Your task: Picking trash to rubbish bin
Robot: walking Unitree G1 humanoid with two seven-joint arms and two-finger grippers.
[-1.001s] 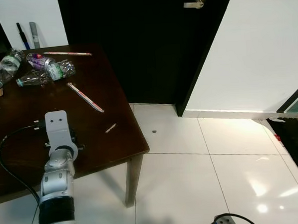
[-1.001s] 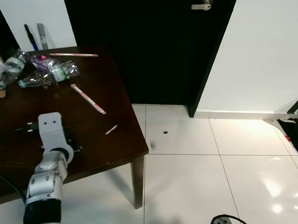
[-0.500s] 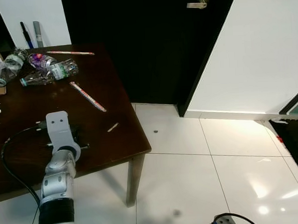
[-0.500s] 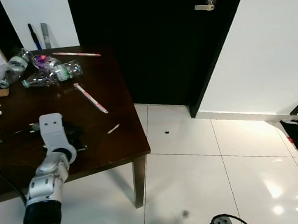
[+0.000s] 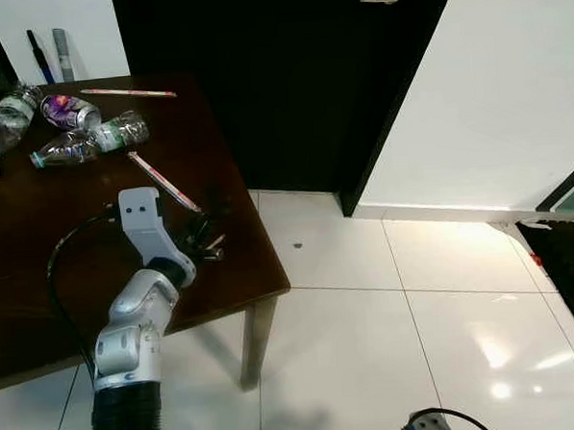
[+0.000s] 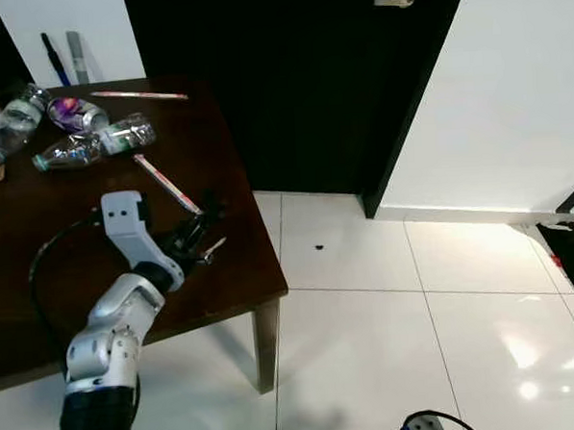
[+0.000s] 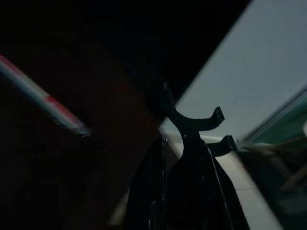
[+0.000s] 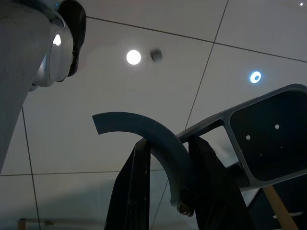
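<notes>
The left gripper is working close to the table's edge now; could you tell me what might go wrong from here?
The small paper scrap lies near the table edge, so the left gripper could nudge it onto the floor. The long straw wrapper lies just beside the fingers and could be swept along. The scrap looks thin and flat, so the fingers may close without catching it.

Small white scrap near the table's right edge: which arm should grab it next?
Left. The left claw is over the dark wooden table, right beside the small white scrap and the long straw wrapper. The right arm hangs low over the floor, holding a grey curved piece.
</notes>
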